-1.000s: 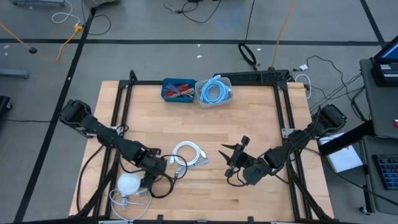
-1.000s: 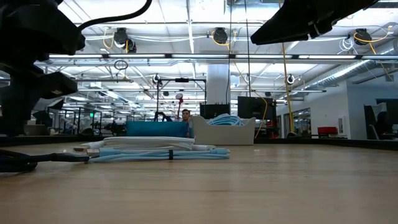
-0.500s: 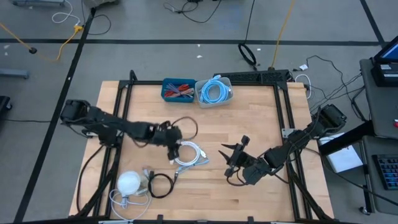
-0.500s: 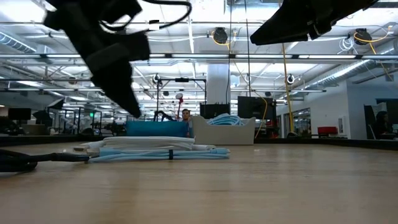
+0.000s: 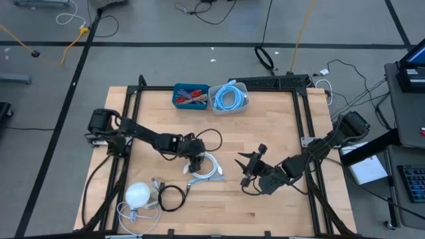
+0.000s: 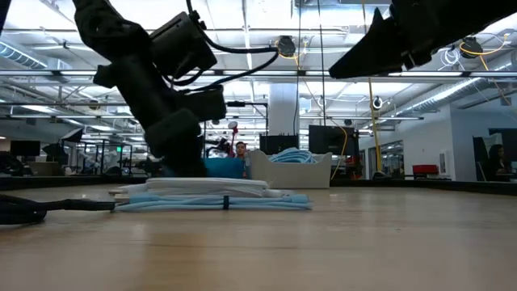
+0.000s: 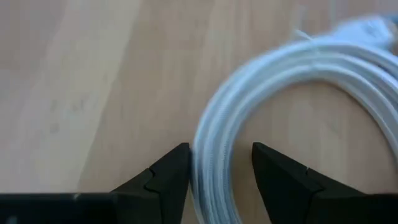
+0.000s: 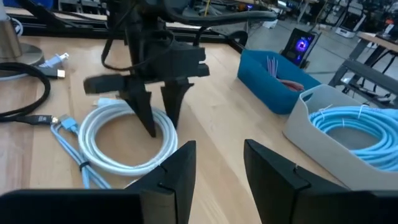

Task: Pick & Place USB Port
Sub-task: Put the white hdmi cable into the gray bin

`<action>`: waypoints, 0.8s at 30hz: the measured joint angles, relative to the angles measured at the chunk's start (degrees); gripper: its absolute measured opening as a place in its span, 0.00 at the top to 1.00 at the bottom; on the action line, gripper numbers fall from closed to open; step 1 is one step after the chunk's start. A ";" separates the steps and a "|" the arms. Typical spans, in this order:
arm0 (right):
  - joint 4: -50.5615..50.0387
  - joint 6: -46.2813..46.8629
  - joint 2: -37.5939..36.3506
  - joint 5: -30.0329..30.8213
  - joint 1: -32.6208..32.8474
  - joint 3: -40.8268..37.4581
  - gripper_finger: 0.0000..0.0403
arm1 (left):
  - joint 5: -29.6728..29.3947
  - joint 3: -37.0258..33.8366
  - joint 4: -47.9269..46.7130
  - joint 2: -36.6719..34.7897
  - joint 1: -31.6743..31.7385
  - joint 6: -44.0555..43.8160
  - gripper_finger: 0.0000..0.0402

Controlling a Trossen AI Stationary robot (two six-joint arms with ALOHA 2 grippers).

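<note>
The white coiled USB cable lies flat on the light wooden table, a little left of centre and toward the near edge. A separate pale blue bundled cable runs out along the table surface in the low view.

The left gripper is lowered onto the far-left arc of the coil. In the left wrist view its two dark fingers stand apart, one on each side of the cable strand, with the strand between them and not yet clamped. The right wrist view confirms this: the left gripper points down, its tips straddling the coil.

Step in hand, as judged: the approach to the grasp is complete and the pick is about to be made. The next move calls for bringing the fingers together on the strand, then lifting clear. A loose coil may sag when raised.

The right gripper waits right of centre about midway between the table's near and far edges, fingers apart, holding nothing.

Farther out:
- a blue rectangular plastic bin with small red and grey parts, at the far edge;
- a grey bin holding a light blue coiled cable, just right of it;
- a white round object and a black cable at the near left.

Hard to make out: the placement target is not indicated.
</note>
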 joint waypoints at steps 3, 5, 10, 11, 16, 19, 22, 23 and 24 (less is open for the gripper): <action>0.24 0.53 0.00 0.04 0.02 -0.03 0.68 | -2.13 -0.10 -0.64 -0.46 -0.39 -0.99 0.72; 1.12 0.53 0.00 0.08 0.00 -0.05 0.68 | -2.33 -0.17 -1.42 -2.41 -0.55 -0.79 0.87; 3.65 0.23 0.00 0.24 0.00 -0.05 0.68 | -7.08 -0.83 -7.47 -9.32 -1.39 -2.25 0.87; 3.85 0.27 0.00 0.32 0.00 -0.05 0.68 | -9.06 -0.75 -7.71 -11.26 -1.76 -2.83 0.87; 6.08 1.97 0.03 3.97 -0.02 -0.05 0.68 | -29.58 -0.55 -10.34 -22.90 -6.43 -5.91 0.87; 12.35 3.12 1.64 8.33 -0.86 -0.05 0.68 | -46.46 -0.55 -4.19 -28.75 -11.52 -3.57 0.87; 22.59 1.26 3.73 9.42 -2.73 -0.07 0.68 | -58.63 -1.26 8.21 -31.13 -16.11 5.94 0.87; 28.18 -0.80 5.17 9.40 -3.64 -0.04 0.68 | -60.94 -1.47 12.42 -31.12 -17.17 9.12 0.87; 35.08 -3.92 6.97 9.34 -4.56 -0.03 0.68 | -62.34 -1.59 15.76 -31.02 -17.93 12.17 0.87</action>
